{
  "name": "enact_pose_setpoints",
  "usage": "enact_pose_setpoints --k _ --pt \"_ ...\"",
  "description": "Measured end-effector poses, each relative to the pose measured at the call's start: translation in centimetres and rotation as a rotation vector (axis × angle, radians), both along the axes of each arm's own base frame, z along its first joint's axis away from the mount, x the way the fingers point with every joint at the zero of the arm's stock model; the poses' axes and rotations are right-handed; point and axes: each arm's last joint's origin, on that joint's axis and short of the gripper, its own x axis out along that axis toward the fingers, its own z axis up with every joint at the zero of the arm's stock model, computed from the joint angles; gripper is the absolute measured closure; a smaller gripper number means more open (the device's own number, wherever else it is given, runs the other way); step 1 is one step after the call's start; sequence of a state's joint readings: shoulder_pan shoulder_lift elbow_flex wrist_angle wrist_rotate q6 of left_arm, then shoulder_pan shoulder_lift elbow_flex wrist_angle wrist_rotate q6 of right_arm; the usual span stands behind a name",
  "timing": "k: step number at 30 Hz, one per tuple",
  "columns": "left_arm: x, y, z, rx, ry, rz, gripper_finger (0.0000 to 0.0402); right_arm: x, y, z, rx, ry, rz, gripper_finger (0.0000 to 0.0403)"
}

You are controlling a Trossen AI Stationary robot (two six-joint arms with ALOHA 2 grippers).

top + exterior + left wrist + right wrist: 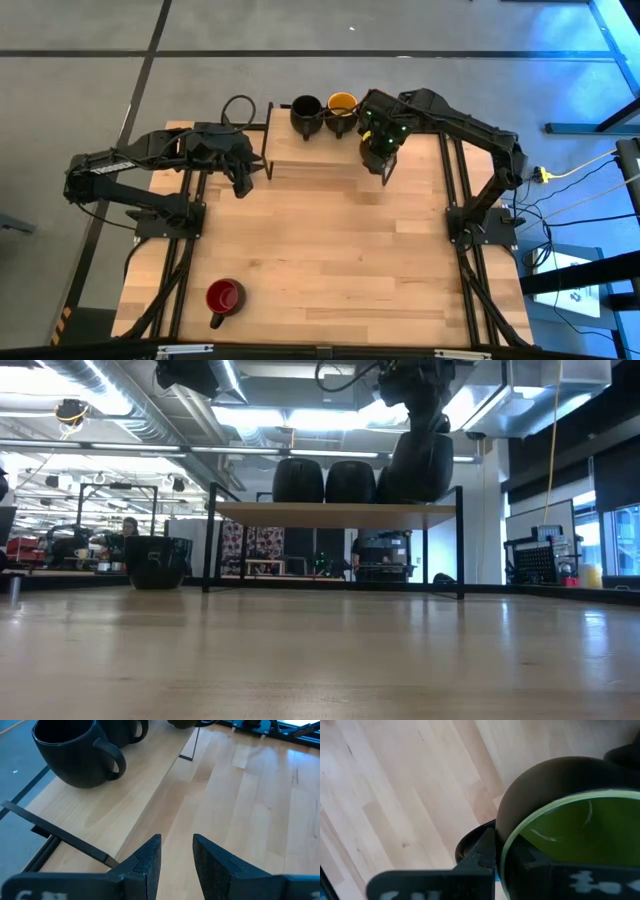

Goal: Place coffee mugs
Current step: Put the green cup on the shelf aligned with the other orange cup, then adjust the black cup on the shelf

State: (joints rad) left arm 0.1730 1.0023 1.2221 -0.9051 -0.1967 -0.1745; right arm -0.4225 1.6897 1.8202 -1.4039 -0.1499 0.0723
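Observation:
Two black mugs stand on the raised wooden shelf [320, 160] at the table's far side: one with a black inside [305, 112] and one with a yellow-orange inside [342, 108]. My right gripper [378, 150] is to their right, over the shelf, shut on a green-inside mug [570, 825]. A red-inside mug [225, 297] stands upright on the table near the near-left corner. My left gripper [243, 180] hovers open by the shelf's left end, touching nothing. In the left wrist view the black-inside mug [75, 750] sits beyond its fingers. My right gripper pinches the green-inside mug's wall at the rim [512, 845], one finger [480, 852] outside and the other inside. It comes from above. The mug [420, 468] is upright with its base level with the shelf top. I cannot tell whether it rests there.
The shelf has thin black metal legs [210, 540] and a frame edge [60, 837] close to my left gripper. Black rails [455, 190] run along both sides of the table. Bare wood [330, 250] lies between the shelf and the near edge.

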Motion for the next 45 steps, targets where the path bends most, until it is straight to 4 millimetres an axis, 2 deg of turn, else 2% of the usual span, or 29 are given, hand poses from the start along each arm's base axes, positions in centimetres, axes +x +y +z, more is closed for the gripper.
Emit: enact_pose_setpoints --k 3,16,28,34,39,45 --pt "0.0 0.0 0.0 0.0 0.0 0.0 0.0295 0.0 0.0 0.0 -0.011 -0.001 -0.001 0.0397" --pt "0.0 0.0 0.0 -0.006 -0.002 -0.003 0.0295 0.0 -0.2 0.0 -0.077 0.023 -0.02 0.0323" --pt "0.0 0.0 0.0 -0.01 -0.004 -0.001 0.0295 0.0 -0.3 0.1 -0.128 0.034 -0.048 0.0274" --pt "0.0 0.0 0.0 -0.01 -0.004 -0.001 0.0295 -0.1 -0.3 0.2 -0.124 0.031 -0.064 0.0232" --pt "0.0 0.0 0.0 -0.01 -0.004 -0.001 0.0295 -0.5 -0.1 1.5 -0.126 -0.007 -0.064 0.0211" --pt "0.0 0.0 0.0 -0.006 -0.002 -0.004 0.0295 -0.7 0.0 4.2 -0.179 -0.105 -0.074 0.021"
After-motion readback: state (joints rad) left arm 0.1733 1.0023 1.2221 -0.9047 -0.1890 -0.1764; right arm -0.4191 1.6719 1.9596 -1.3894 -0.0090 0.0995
